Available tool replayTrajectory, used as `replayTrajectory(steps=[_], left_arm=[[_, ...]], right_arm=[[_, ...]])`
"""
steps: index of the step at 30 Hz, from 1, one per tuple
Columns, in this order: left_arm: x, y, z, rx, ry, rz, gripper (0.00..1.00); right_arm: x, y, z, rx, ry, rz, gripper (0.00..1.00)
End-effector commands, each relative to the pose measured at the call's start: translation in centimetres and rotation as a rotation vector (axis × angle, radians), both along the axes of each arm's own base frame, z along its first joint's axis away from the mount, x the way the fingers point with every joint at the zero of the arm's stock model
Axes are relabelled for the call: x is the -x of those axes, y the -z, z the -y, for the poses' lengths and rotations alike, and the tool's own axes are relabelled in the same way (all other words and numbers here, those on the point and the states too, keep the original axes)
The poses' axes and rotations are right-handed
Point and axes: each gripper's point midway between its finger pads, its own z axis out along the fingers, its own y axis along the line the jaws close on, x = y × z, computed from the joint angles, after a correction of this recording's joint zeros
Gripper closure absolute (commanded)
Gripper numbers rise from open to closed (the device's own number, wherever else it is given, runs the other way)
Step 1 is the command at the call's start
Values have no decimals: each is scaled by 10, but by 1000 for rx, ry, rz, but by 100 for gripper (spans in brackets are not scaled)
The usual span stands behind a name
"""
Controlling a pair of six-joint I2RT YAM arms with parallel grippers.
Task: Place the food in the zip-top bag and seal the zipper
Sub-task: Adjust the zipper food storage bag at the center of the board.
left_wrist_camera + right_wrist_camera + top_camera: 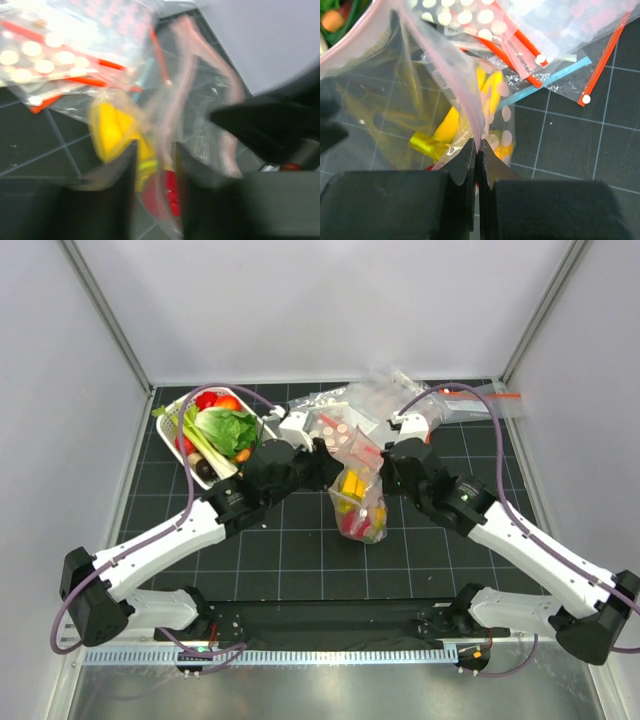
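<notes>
Centre table: your bag [358,502] hangs mouth-up between both arms, so the banana [447,127] and red fruit [167,197] settle at its bottom; your right gripper [477,147], at 3 o'clock, is clamped tight on the zipper [442,65], likely to tension it; your left gripper [155,150], at 9 o'clock, stands narrowly parted around the film; more food sits in the basket [170,425] at 10 o'clock; no writing is readable, only dots on spare bags [440,405] at 1 o'clock.
</notes>
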Motion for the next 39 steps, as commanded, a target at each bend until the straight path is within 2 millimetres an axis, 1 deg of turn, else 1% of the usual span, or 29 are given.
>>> replayTrajectory(steps=[1, 2, 5, 6, 7, 8, 9, 10, 11, 12, 14, 16, 17, 18, 20, 22, 23, 24, 25, 26, 27, 28, 29, 30, 32, 33, 36, 37, 39], left_arm=[[-17, -22, -22, 87, -87, 25, 54], [-20, -20, -28, 67, -108, 34, 34], [-28, -22, -55, 41, -223, 68, 12], [-30, -24, -62, 31, -249, 84, 11], [-33, -25, -71, 22, -293, 99, 10], [-31, -33, -80, 32, -315, 121, 9], [-31, -30, -87, 8, -335, 134, 10], [-31, -33, -95, 12, -364, 148, 10], [-31, -42, -113, 23, -434, 182, 10], [-30, -38, -122, 7, -465, 196, 10], [-33, -40, -149, -32, -577, 238, 7], [-32, -41, -164, -42, -634, 271, 4], [-33, -39, -169, -52, -663, 275, 0], [-35, -37, -179, -74, -723, 279, 0], [-39, -34, -187, -83, -780, 281, 0], [-48, -23, -200, -116, -865, 256, 0], [-52, -15, -204, -77, -909, 212, 0], [-62, -6, -220, -92, -962, 178, 0], [-70, 12, -214, -120, -921, 118, 0], [-77, 16, -214, -88, -936, 82, 0], [-85, 22, -219, -88, -949, 55, 0], [-94, 40, -209, -105, -910, 7, 0], [-98, 44, -207, -102, -903, -17, 0], [-104, 50, -212, -87, -920, -44, 0], [-112, 68, -210, -111, -919, -98, 0], [-114, 73, -217, -107, -948, -116, 0], [-119, 81, -223, -109, -973, -121, 0], [-120, 82, -223, -114, -968, -115, 3], [-126, 79, -211, -88, -905, -94, 12]], right_arm=[[-4, -43, 13, -97, 57, 150, 96], [-5, -49, 23, -93, 102, 179, 97], [0, -61, 45, -112, 175, 241, 97], [1, -62, 50, -115, 193, 255, 97], [5, -71, 58, -140, 209, 286, 97], [7, -73, 62, -151, 220, 299, 97], [8, -75, 66, -163, 235, 318, 97], [12, -82, 71, -188, 240, 341, 97], [14, -85, 74, -196, 240, 353, 97], [15, -85, 71, -209, 225, 356, 98], [17, -85, 69, -213, 204, 356, 98], [16, -84, 66, -210, 192, 350, 98], [15, -81, 63, -204, 185, 343, 98], [14, -79, 60, -198, 177, 336, 98], [13, -77, 55, -200, 158, 326, 99], [12, -74, 50, -200, 136, 315, 99], [12, -73, 49, -200, 136, 312, 99], [12, -73, 49, -203, 133, 313, 99], [12, -74, 49, -206, 134, 315, 99], [13, -74, 49, -210, 129, 317, 99], [13, -73, 49, -210, 129, 317, 99], [13, -74, 49, -213, 129, 320, 99], [14, -74, 49, -214, 131, 322, 99], [13, -73, 50, -214, 133, 324, 99], [13, -74, 51, -215, 136, 328, 99], [14, -73, 51, -215, 134, 326, 99], [14, -73, 50, -218, 129, 324, 99], [14, -74, 49, -223, 127, 325, 99], [15, -74, 49, -221, 123, 325, 99]])
